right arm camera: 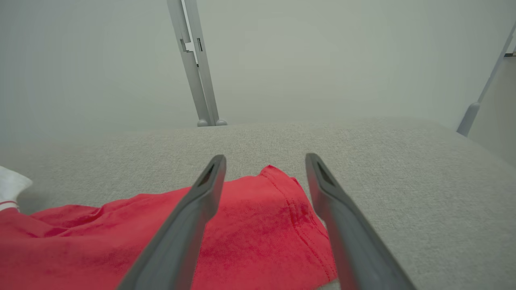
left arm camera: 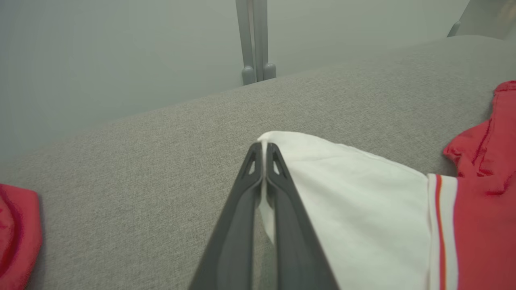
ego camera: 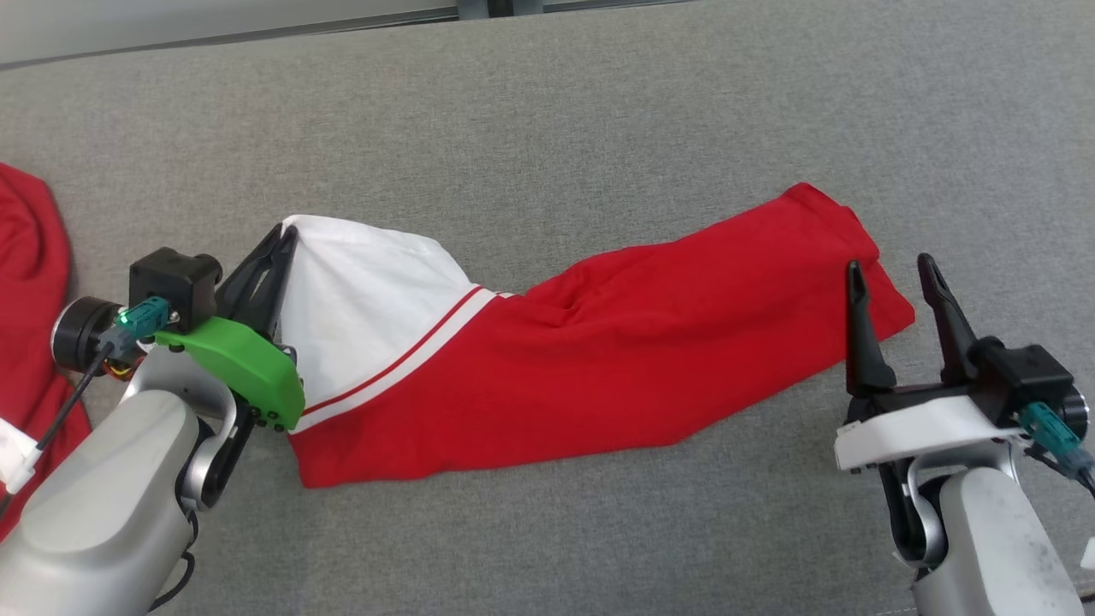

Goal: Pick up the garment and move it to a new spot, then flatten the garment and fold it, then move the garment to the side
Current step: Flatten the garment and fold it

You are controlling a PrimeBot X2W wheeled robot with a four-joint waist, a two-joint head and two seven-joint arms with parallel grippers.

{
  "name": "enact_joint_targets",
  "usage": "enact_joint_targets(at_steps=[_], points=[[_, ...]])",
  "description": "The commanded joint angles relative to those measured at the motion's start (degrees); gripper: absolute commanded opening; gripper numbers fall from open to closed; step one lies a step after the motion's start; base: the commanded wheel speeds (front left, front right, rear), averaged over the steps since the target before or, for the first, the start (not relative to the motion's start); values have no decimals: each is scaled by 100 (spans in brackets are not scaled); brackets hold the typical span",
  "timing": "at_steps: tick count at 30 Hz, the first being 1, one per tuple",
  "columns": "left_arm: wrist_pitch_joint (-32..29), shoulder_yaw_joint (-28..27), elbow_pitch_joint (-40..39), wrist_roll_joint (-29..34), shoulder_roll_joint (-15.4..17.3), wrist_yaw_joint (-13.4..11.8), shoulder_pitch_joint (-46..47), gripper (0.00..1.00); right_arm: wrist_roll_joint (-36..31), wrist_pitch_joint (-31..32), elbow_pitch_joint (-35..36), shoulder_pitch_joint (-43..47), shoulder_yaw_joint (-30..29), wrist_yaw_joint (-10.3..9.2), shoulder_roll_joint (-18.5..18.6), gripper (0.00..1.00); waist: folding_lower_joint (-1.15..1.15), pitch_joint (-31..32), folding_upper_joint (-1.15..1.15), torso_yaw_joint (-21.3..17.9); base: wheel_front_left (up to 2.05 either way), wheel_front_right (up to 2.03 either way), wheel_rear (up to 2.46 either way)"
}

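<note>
Two tools: left tool [ego camera: 287,235] pinches the garment [ego camera: 599,359] by its white corner, right tool [ego camera: 890,263] gapes at its red end.

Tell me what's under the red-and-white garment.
The garment lies on the grey surface, which shows all around it. Anything directly beneath is covered. Left hand pinches its white corner.

The grey fabric surface [ego camera: 599,103] is covered centrally by a red-and-white garment [ego camera: 599,359]; a red cloth [ego camera: 30,282] is located at left.
</note>
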State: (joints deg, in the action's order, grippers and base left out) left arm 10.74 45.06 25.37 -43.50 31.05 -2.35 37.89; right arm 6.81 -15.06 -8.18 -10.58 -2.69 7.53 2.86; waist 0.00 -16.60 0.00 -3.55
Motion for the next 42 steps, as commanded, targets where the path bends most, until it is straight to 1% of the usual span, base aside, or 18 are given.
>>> enact_joint_targets(at_steps=[1, 2, 3, 5, 8, 10, 12, 16, 20, 24, 25, 26, 27, 28, 31, 35, 38, 42], points=[[19, -2, -136, -43, 56, -36, -156, 0, 57, -18, -258, -268, 91, -8, 116, 100, 0, -18, 0, 90, 0, 0, 0], [-75, 24, -358, -53, 128, -75, -229, 0, 204, -18, -735, -662, 303, -8, 427, 100, 0, -27, 0, 165, 0, 0, 0], [-107, 35, -457, -45, 156, -99, -252, 0, 259, 59, -981, -838, 438, -8, 574, 100, 0, -29, 0, 198, 0, 0, 0], [-230, 78, -630, -69, 213, -144, -340, 0, 429, 502, -1415, -1389, 737, -8, 978, 100, 0, -44, 0, 257, 0, 0, 0], [-361, 121, -843, -80, 259, -197, -398, 0, 716, 1558, -1924, -2142, 1236, -8, 1544, 100, 0, -73, 0, 342, 0, 0, 0], [-416, 142, -943, -79, 281, -237, -424, 0, 837, 2230, -2181, -2597, 1456, -9, 1806, 100, 0, -94, 0, 397, 0, 0, 0], [-473, 165, -1021, -89, 292, -241, -435, 0, 1002, 2880, -2412, -2939, 1676, -8, 1893, 100, 0, -113, 0, 448, 0, 0, 0], [-563, 214, -1140, -92, 297, -243, -415, 0, 1294, 3839, -2784, -3379, 1974, -9, 1983, 100, 0, -171, 0, 552, 0, 0, 0], [-652, 236, -1232, -83, 324, -257, -347, 0, 1419, 4316, -3079, -3601, 2144, -9, 2012, 100, 0, -268, 0, 658, 0, 0, 0], [-701, 240, -1314, -72, 340, -267, -288, 0, 1548, 4538, -3331, -3643, 2329, -8, 1923, 100, 0, -363, 0, 728, 0, 0, 0], [-700, 241, -1324, -74, 349, -274, -288, 0, 1581, 4557, -3358, -3628, 2396, -5, 1906, 100, 0, -373, 0, 733, 0, 0, 0], [-700, 241, -1333, -76, 360, -276, -286, 0, 1632, 4543, -3369, -3595, 2481, -4, 1877, 41, 0, -383, 0, 739, 0, 0, 0], [-701, 235, -1341, -84, 362, -282, -286, 0, 1660, 4460, -3336, -3575, 2560, -3, 1867, 13, 0, -387, 0, 739, 0, 0, 0], [-673, 227, -1357, -69, 373, -287, -277, 0, 1663, 4293, -3282, -3578, 2604, -4, 1894, 0, 0, -387, 0, 734, 0, 0, 0], [-472, 154, -1381, 35, 407, -341, -217, 0, 1468, 3624, -3187, -3649, 2703, -9, 2073, 0, 0, -343, 0, 690, 0, 0, 0], [-48, 15, -1361, 210, 414, -418, -72, 0, 1294, 2781, -3238, -3756, 2661, -9, 2096, 0, 0, -239, 0, 609, 0, 0, 0], [117, -72, -1334, 314, 396, -376, 147, 0, 1146, 2160, -3332, -3883, 2440, -9, 2153, 0, 0, -177, 0, 550, 0, 0, 0], [347, -274, -1501, 592, 385, -456, 455, 0, 1001, 1283, -3322, -4017, 1997, -9, 2205, 0, 0, -90, 0, 479, 0, 0, 0]])
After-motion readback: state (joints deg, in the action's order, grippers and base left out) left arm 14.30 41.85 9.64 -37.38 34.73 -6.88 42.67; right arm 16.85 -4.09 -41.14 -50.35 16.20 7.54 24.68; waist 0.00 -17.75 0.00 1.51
